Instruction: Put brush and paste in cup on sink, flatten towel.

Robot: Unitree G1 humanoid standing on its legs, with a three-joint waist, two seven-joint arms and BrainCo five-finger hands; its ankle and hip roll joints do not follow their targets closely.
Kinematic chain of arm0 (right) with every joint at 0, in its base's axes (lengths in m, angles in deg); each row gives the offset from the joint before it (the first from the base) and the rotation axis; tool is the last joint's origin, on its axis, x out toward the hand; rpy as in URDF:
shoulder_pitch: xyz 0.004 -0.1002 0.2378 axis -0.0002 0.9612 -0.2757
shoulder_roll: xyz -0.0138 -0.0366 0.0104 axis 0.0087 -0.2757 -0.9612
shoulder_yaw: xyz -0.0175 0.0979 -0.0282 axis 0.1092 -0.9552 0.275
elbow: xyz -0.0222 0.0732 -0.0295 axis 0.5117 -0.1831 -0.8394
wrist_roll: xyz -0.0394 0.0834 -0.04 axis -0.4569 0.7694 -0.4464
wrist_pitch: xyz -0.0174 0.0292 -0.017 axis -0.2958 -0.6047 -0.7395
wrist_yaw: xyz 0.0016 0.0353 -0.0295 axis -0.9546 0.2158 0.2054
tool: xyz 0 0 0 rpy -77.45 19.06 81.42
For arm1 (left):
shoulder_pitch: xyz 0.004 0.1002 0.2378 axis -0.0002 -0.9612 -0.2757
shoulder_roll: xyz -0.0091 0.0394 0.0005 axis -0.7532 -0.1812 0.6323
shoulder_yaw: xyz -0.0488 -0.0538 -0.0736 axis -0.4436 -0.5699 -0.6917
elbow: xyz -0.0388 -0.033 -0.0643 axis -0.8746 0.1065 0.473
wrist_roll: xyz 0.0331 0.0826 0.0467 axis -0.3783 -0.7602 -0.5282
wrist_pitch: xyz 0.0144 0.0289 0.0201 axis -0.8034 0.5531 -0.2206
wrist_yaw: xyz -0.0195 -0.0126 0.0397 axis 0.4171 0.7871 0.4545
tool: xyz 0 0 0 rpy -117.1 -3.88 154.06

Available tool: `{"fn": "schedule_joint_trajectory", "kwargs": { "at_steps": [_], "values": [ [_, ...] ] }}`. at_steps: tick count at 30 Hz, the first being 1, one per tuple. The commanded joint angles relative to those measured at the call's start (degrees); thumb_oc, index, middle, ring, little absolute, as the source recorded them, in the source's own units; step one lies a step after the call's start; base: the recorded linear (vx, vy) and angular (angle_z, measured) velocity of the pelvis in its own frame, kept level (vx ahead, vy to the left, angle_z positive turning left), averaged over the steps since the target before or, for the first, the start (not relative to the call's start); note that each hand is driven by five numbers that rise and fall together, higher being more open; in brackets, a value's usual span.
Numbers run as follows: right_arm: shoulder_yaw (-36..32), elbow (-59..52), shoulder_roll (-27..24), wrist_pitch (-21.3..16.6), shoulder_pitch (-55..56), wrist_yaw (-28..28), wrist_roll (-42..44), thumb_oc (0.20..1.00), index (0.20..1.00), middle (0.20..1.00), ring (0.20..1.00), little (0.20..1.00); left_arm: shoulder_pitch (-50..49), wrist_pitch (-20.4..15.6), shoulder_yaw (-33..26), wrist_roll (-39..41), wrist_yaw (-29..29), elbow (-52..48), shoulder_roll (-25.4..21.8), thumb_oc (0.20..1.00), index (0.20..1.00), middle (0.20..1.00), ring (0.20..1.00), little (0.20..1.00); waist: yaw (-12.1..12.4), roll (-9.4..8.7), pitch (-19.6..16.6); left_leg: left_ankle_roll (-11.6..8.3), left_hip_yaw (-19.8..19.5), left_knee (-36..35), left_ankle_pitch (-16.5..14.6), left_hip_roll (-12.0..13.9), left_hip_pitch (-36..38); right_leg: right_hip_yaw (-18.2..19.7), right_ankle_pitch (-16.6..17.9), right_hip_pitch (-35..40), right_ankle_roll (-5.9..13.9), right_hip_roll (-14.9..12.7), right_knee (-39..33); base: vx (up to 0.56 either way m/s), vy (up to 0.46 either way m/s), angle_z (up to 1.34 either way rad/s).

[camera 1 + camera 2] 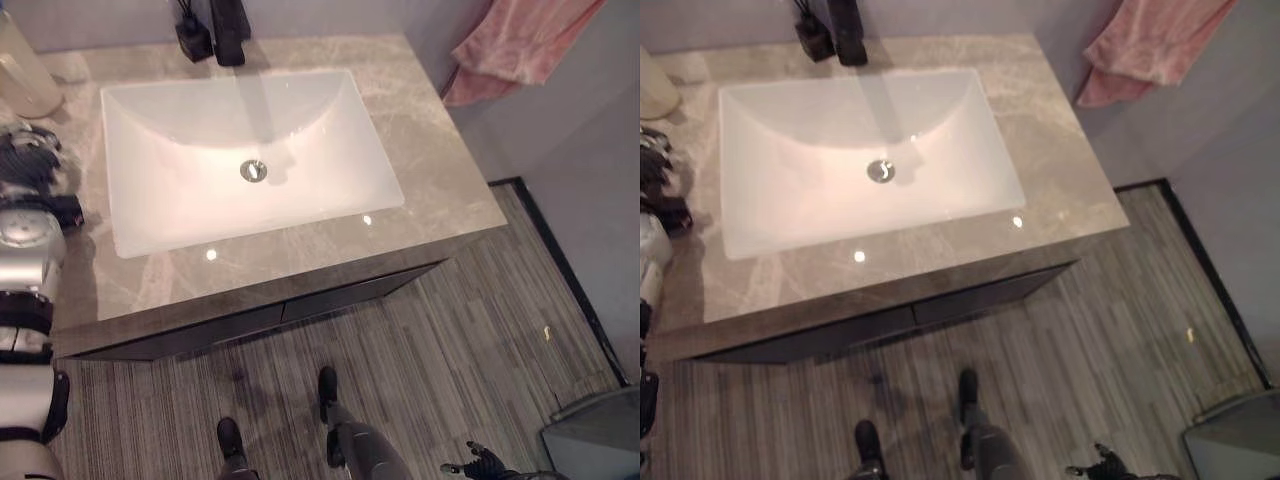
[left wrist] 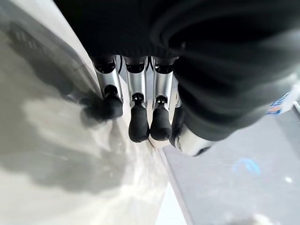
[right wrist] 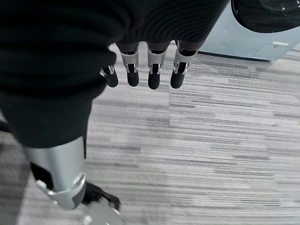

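Left eye view: one white sink [image 1: 180, 215] is set in the marble table [image 1: 440, 180], basin bare; one pink towel [image 1: 525, 40] is hung bunched on the wall, well apart from both hands. One pale cup [image 1: 22, 70] is seen at the table's far left corner, contents not readable. The left hand [image 1: 30, 160] is seen near it.

Left wrist view: fingers [image 2: 138, 122] are held curled over the table.

Right wrist view: right hand [image 3: 140, 70] is hung relaxed, empty, over the floor [image 3: 211, 140].

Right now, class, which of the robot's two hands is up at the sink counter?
The left hand, close over the marble counter; the right hand hangs over the striped floor.
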Motion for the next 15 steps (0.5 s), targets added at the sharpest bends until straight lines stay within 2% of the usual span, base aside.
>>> {"fn": "schedule_joint_trajectory", "kwargs": {
  "at_steps": [1, 4, 6, 8, 9, 10, 12, 15],
  "values": [
    [-1.53, 1.3, -0.47, 0.36, 1.62, 0.13, -1.06, 1.0, 1.0, 1.0, 1.0, 1.0, -5.04, -3.97, -6.53, -3.24, -0.02, -4.3, 2.39, 0.2, 0.2, 0.2, 0.2, 0.2, 0.7, -0.37, -1.27, 4.01, -3.37, 0.38, 0.86, -2.96, -0.89, 3.56, -1.94, 6.6, 4.87, -3.81, -0.14, 0.03, 0.048, 0.01],
    [-2.58, 0.73, -0.49, 0.39, 1.98, 0.38, -1.73, 1.0, 1.0, 1.0, 1.0, 1.0, -11.44, -4.56, -10.32, -3.5, 0.34, -9.04, 3.74, 0.2, 0.2, 0.2, 0.2, 0.2, 0.9, -0.18, -2.44, 4.36, -3.14, 0.38, 0.44, -3.36, 0.67, 3.64, -2.3, 8.05, 4.87, -4.17, -0.14, 0.01, 0.038, 0.01],
    [-4.17, 0.17, -0.19, 0.19, 2.22, 0.94, -2.67, 1.0, 1.0, 1.0, 1.0, 1.0, -20.01, -5.55, -14.2, -3.53, 2.03, -15.9, 7.29, 0.2, 0.2, 0.2, 0.2, 0.2, 1.57, 0.33, -3.75, 5.12, -3.23, 0.38, -0.66, -4.39, 3.47, 3.61, -3.09, 10.74, 5.02, -4.92, 0.25, 0.02, 0.095, 0.04],
    [-5.81, -1.56, 0.22, -0.37, 3.15, 2.17, -1.11, 1.0, 1.0, 1.0, 1.0, 1.0, -24.78, -6.29, -15.53, -4.73, 3.76, -20.65, 10.07, 0.2, 0.2, 0.2, 0.2, 0.2, 1.99, 0.6, -4.48, 5.73, -3.24, 0.38, -1.5, -5.16, 5.1, 3.19, -4.08, 12.26, 5.04, -5.51, 0.96, 0.04, 0.085, -0.08],
    [-7.95, -1.48, 0.7, -0.64, 3.3, 3.05, 2.92, 1.0, 1.0, 1.0, 1.0, 1.0, -27.17, -6.4, -15.72, -4.84, 4.71, -23.13, 11.93, 0.2, 0.2, 0.2, 0.2, 0.2, 2.07, 0.84, -4.41, 6.13, -3.41, 0.38, -2.1, -5.54, 6.39, 2.99, -4.82, 13.25, 5.16, -5.94, 1.77, 0.03, 0.047, -0.1],
    [-7.91, -1.49, 0.66, -0.63, 3.29, 3.06, 2.94, 1.0, 1.0, 1.0, 1.0, 1.0, -27.27, -6.33, -15.81, -4.87, 4.71, -23.24, 11.98, 0.2, 0.2, 0.2, 0.2, 0.2, 2.07, 0.83, -4.5, 6.13, -3.35, 0.38, -1.95, -5.57, 6.24, 3.06, -4.7, 13.08, 5.13, -5.95, 1.75, 0.03, 0.067, -0.05],
    [-15.1, -1.51, 3.26, -1.55, 3.1, 3.95, 16.78, 1.0, 1.0, 1.0, 1.0, 1.0, -32.0, -6.69, -16.73, -5.62, 5.84, -28.83, 16.08, 0.2, 0.2, 0.2, 0.2, 0.2, 2.38, 1.45, -3.88, 6.98, -3.11, 0.57, -2.87, -6.46, 8.29, 3.1, -5.68, 13.84, 5.26, -6.67, 4.28, 0.0, 0.092, 0.04],
    [-16.84, -1.15, 5.03, -1.93, 2.05, 5.08, 20.31, 1.0, 1.0, 1.0, 1.0, 1.0, -37.09, -6.53, -16.87, -5.72, 8.59, -32.97, 19.86, 0.2, 0.2, 0.2, 0.2, 0.2, 3.07, 1.94, -3.7, 7.6, -2.73, 2.95, -4.32, -7.76, 8.95, 3.39, -5.28, 14.65, 5.5, -7.91, 5.52, -0.01, 0.083, -0.01]
  ]
}}
